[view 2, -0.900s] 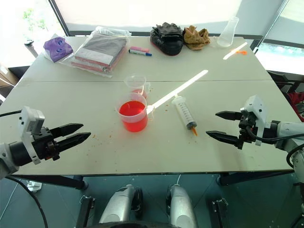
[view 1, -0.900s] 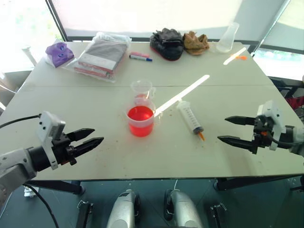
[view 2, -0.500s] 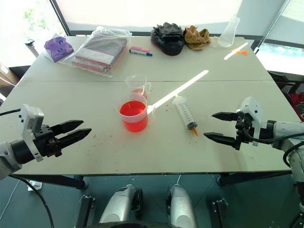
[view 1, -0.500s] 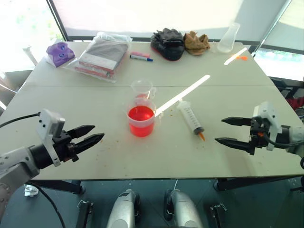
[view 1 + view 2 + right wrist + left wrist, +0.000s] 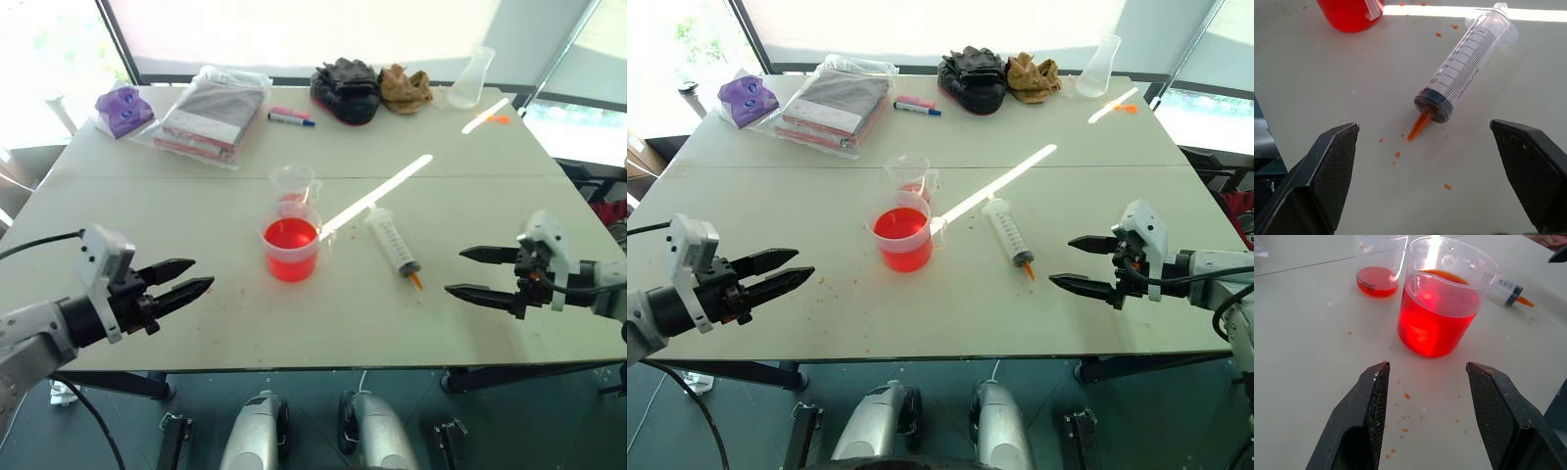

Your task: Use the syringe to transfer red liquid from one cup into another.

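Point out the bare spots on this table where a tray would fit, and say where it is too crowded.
Free: the near-left table area left of the large cup, and the right side beyond the syringe, up to the flask. Crowded: the far edge, with purple bag, wrapped packet, marker, gloves; and the middle, where the small cup stands close behind the large one.

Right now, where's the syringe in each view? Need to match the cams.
Left eye: syringe lying flat, right of the big red cup, orange tip toward the right gripper.
Right eye: same place, right of the cup.
Left wrist: part of the barrel and the tip behind the cup.
Right wrist: centre, between the open fingers.
Shared landmark: the big red cup.
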### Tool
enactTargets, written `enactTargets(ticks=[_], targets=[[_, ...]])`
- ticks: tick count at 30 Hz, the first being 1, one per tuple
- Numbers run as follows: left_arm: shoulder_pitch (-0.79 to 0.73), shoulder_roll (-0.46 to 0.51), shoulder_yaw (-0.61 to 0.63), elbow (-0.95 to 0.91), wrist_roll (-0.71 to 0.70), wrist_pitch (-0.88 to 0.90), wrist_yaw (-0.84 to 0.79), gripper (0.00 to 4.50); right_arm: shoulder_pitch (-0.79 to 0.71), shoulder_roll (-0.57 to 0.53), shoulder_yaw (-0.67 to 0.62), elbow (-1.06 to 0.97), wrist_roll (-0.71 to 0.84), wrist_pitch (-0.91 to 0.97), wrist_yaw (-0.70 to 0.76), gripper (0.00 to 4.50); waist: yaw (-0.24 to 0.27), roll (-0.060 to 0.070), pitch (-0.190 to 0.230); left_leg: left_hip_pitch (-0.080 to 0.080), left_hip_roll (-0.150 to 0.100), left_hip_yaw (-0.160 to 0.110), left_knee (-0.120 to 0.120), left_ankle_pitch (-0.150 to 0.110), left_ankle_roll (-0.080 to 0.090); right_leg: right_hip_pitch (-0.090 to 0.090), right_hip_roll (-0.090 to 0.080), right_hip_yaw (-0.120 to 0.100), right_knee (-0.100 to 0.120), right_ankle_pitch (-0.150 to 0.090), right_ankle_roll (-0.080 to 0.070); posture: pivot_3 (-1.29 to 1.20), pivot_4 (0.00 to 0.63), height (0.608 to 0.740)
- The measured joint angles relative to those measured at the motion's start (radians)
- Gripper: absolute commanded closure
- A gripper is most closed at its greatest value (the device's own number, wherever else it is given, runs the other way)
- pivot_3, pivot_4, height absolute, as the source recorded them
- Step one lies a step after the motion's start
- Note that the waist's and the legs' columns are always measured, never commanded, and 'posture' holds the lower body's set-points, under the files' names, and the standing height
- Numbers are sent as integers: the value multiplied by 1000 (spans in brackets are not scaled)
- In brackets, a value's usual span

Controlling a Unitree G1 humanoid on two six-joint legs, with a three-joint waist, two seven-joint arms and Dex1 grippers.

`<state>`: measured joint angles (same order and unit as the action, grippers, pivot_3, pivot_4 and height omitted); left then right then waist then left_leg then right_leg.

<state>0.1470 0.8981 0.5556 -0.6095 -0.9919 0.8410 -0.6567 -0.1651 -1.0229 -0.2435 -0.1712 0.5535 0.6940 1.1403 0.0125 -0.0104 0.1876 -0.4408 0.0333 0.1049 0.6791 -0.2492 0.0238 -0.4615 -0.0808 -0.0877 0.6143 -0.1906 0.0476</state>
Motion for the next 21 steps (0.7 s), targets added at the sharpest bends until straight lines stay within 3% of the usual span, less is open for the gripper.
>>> enactTargets(ticks=[5, 11, 16, 21], targets=[[-72, 139, 9, 94, 0, 10, -126, 1915, -137, -69, 85, 11, -27, 87, -18, 13, -3, 1, 1, -1, 0, 0, 0, -1, -2, -2, 0, 0, 0, 0, 0, 0, 150, 740], [-324, 280, -75, 246, -3, 11, -322, 1915, -565, -28, 250, 103, -36, 295, -63, 13, -5, 3, 2, -3, 0, 2, -1, -1, -2, -5, 1, 0, 1, 1, -2, 0, 150, 740], [-523, 259, -243, 328, 49, -33, -393, 1915, -864, 72, 469, 280, -74, 539, -60, 13, -4, 3, 2, -4, 0, 4, -2, 1, 1, -6, 2, 0, 1, 1, -1, 0, 150, 740], [-632, 178, -341, 343, 98, -65, -405, 1915, -1112, 281, 640, 657, -172, 653, -96, 13, -11, 3, 2, -4, -1, 6, 0, 1, 2, -5, 2, 1, 4, 2, 3, 0, 150, 740]])
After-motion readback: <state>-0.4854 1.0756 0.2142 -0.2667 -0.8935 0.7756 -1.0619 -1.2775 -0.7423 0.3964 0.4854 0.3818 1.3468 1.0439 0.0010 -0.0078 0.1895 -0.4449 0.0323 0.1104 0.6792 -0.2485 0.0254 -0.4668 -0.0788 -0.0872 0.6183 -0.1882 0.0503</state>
